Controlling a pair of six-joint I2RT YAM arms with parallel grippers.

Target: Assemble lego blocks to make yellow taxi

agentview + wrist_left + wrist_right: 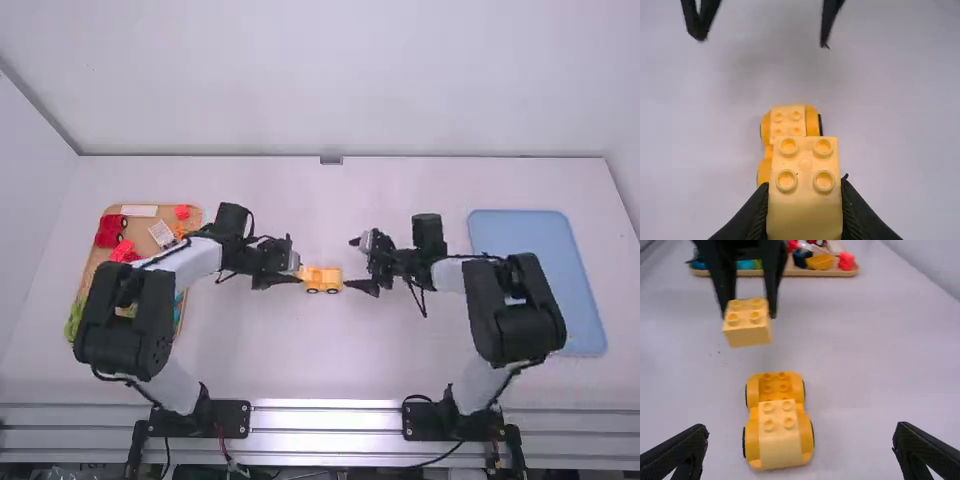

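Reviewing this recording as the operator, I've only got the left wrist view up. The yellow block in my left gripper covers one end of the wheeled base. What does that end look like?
Observer: In the right wrist view, that end of the wheeled base has exposed studs; a yellow brick sits on the other end.
Operator: Is my block touching the base?
Observer: No. The right wrist view shows table between the base and the held block in the left gripper.
Operator: What's beyond the right arm, on its far side from me?
Observer: A blue tray lies there in the high view.
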